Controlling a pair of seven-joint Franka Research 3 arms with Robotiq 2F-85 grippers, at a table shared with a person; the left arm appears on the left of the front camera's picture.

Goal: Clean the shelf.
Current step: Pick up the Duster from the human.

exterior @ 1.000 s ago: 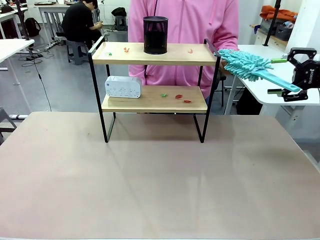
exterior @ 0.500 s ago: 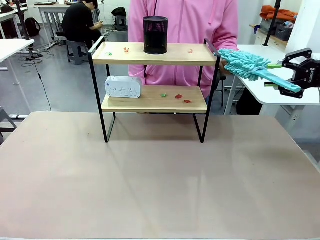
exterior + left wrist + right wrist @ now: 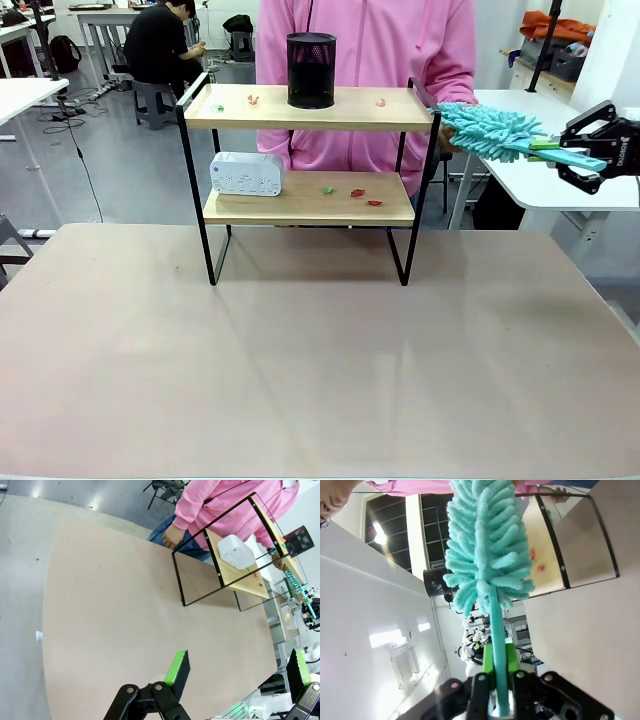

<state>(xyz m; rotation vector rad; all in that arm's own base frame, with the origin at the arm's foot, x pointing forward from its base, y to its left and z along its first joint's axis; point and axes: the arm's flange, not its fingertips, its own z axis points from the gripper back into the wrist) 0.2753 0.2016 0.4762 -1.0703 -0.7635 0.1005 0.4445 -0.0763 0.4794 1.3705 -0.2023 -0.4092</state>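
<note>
**Clerk:** Item one, the holding part; state?

**Me:** Right pincer [image 3: 578, 155]; clamped narrow on the flat teal handle of the duster [image 3: 490, 130]; in my right wrist view the green pads [image 3: 488, 661] press the handle from both sides. Left pincer [image 3: 238, 672]; jaws wide, empty, above the bare worktop [image 3: 320, 350].

**Clerk:** Item two, the shelf; position?

**Me:** Shelf [image 3: 400, 108]; stands on the far middle of the worktop, to the left of my right pincer; my right arm is nearer by far, the left well apart. The duster's long axis runs from pincer to shelf, nearly level, its head at the right side rail of the top board; touching or just beside, I cannot tell.

**Clerk:** Materials?

**Me:** Two boards, pale smooth wood; frame, thin black metal, rigid; duster head, soft shaggy teal fibre that should yield; handle, hard plastic.

**Clerk:** On the boards?

**Me:** Top: black mesh cup [image 3: 311, 70], round, upright; small red and green scraps [image 3: 252, 99]. Lower: white boxy device [image 3: 246, 173]; more scraps.
</note>
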